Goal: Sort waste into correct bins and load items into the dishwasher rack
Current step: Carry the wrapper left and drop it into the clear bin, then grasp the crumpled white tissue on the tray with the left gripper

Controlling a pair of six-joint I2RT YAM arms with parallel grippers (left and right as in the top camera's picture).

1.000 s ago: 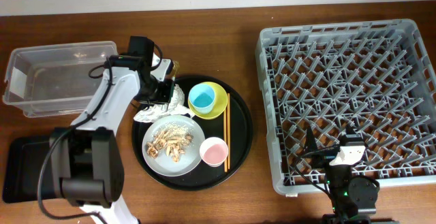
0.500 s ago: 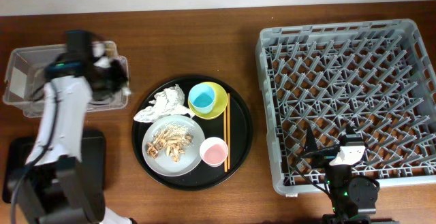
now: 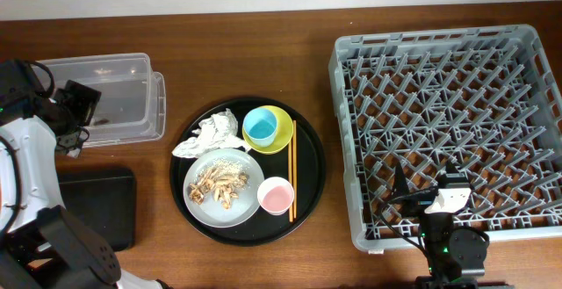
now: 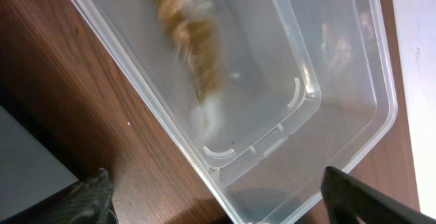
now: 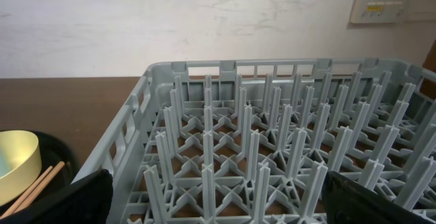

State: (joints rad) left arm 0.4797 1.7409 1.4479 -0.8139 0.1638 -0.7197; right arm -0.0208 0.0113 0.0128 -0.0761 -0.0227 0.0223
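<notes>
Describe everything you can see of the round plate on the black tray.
The plate is round, grey-white and smooth-looking, lying flat in the lower left of the round black tray. Pale beige food scraps lie on it. A crumpled white napkin meets its upper edge; the pink cup sits against its right rim.

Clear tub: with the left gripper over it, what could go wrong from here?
The left gripper is open over the clear tub; swinging away low might knock it. The crumpled napkin lies against the plate of food scraps; grabbing it may scatter them on the round tray.
</notes>
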